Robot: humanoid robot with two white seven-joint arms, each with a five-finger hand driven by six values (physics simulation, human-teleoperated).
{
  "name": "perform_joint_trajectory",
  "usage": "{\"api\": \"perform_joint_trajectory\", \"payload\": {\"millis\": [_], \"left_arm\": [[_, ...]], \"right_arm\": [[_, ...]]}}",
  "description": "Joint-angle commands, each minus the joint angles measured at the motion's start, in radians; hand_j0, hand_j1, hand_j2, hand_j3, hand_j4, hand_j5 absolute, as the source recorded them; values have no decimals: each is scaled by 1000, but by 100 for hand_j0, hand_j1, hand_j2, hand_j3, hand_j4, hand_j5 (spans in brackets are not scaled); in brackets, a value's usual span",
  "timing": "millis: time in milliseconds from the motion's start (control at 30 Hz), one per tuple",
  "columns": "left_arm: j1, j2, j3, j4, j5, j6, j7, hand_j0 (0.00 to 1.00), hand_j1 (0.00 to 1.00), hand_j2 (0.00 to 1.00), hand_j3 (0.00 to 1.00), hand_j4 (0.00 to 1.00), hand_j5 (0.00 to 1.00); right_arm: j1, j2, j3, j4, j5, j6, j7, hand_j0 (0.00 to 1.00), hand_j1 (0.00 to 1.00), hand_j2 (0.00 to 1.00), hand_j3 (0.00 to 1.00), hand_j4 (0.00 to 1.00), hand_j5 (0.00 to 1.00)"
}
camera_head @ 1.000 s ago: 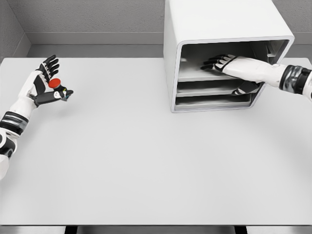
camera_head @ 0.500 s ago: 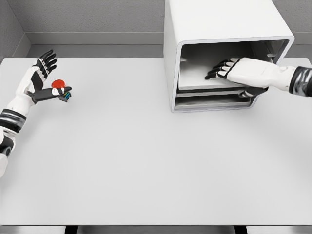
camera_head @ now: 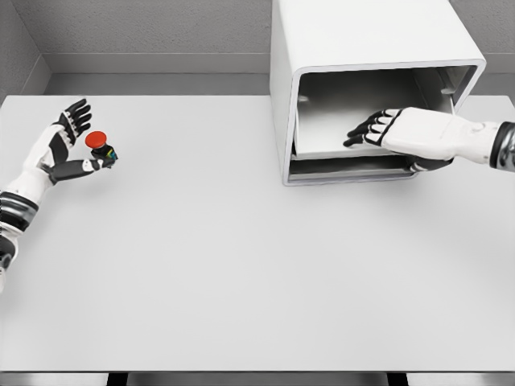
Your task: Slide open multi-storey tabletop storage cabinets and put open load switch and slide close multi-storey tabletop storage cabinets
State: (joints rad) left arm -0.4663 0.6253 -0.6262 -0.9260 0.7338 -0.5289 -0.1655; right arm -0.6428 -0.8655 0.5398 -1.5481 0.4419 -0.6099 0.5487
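Note:
A white multi-storey cabinet [camera_head: 362,32] stands at the back right of the table, its open front facing me. My right hand [camera_head: 388,135] reaches into it. Its fingers lie flat on the top drawer [camera_head: 326,133] and the thumb goes under the drawer's front edge, so it pinches the tray. That tray is pulled forward and covers most of the lower levels. At the far left, my left hand [camera_head: 74,149] holds the load switch [camera_head: 99,144], a small black body with a red button, above the table. The switch sits between thumb and palm, and the other fingers are spread upward.
The white table [camera_head: 241,265] extends forward from the cabinet to its front edge. A grey wall and a ledge run behind the table. A narrow lower drawer front [camera_head: 346,171] shows under the pulled tray.
The right hand has drawn the top drawer outward, and it now hides the shelves below. The left hand has tilted and lowered slightly with the switch.

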Motion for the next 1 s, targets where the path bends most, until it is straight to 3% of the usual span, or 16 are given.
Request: {"api": "perform_joint_trajectory", "payload": {"millis": [0,367,967], "left_arm": [[2,-16,-4,1,-1,3,-2,100,100,100,100,100,100],[-3,-44,-3,33,-2,60,-2,100,100,100,100,100,100],[-12,-32,16,12,-1,52,-2,100,100,100,100,100,100]], "right_arm": [[3,-10,-4,-24,-8,-1,0,94,94,94,94,94,94],[49,-55,-41,-87,-15,-1,-3,94,94,94,94,94,94],[115,-101,-92,-190,-19,-1,-4,95,95,95,95,95,95]]}}
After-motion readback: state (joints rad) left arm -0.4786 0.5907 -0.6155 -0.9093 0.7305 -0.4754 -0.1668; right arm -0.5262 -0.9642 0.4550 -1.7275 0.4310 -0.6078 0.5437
